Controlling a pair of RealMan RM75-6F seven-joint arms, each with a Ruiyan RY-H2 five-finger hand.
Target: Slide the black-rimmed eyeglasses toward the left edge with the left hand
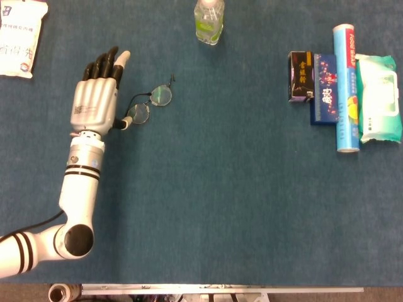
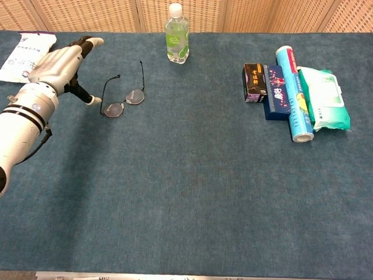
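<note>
The left hand [image 1: 96, 100] hovers flat over the blue cloth table [image 1: 220, 207], fingers straight and close together, thumb stuck out sideways w/ its tip right at the near lens of the black-rimmed eyeglasses [image 1: 148, 105]; can't tell if it actually touches. Holding nothing. The glasses lie open, temples pointing toward the far side, just right of the hand, below and left of the water bottle [image 1: 209, 20]. Left of the hand there's bare cloth up to the edge, w/ a white packet [image 1: 21, 38] in the far left corner. Boxes, a tube and a wipes pack [image 1: 378, 97] sit close together on the right. Right hand isn't visible.
</note>
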